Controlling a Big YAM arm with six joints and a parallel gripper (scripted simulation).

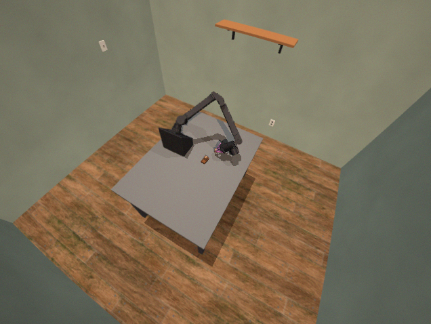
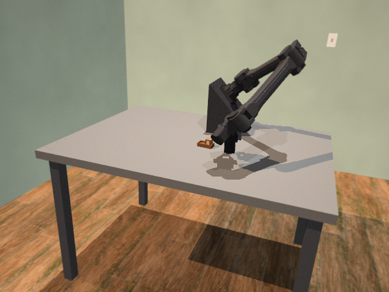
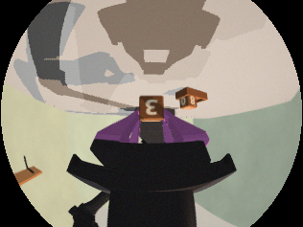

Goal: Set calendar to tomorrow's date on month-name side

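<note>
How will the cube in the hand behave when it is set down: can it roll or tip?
The cube, held by the hand, looks stiff and flat-faced, so it probably will not roll. It seems small and light, so a nudge may slide it. Released tilted, it could tip onto another face.

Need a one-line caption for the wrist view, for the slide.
Wrist view: end effector shut on a calendar cube showing a 3, held off the table; tray with the other cube beyond.

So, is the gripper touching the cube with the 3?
Touching. In the wrist view the gripper is shut on the cube, its purple jaws pressing both sides, with the tray apart behind.
</note>
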